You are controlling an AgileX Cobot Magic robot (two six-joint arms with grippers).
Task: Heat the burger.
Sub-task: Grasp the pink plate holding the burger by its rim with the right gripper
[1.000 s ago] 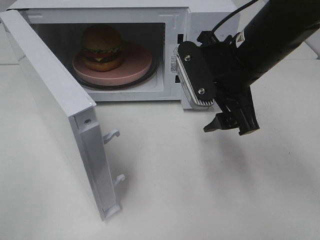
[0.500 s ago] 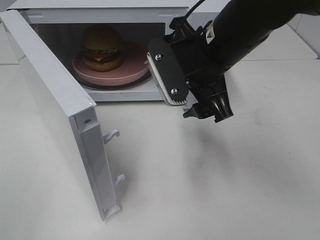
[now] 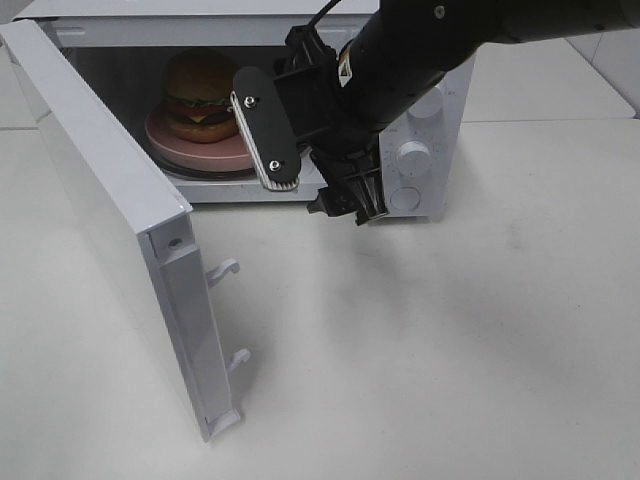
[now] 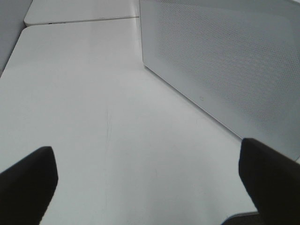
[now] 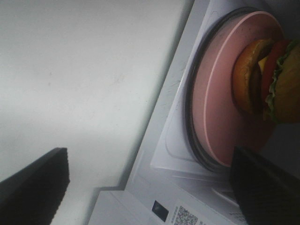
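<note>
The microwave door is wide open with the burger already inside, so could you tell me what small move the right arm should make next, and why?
Probably keep sweeping the open right tool left and in toward the plate and burger. The burger already sits on the pink plate inside the microwave, and that tool holds nothing, so it is free to reach in before the door is shut for heating.
</note>
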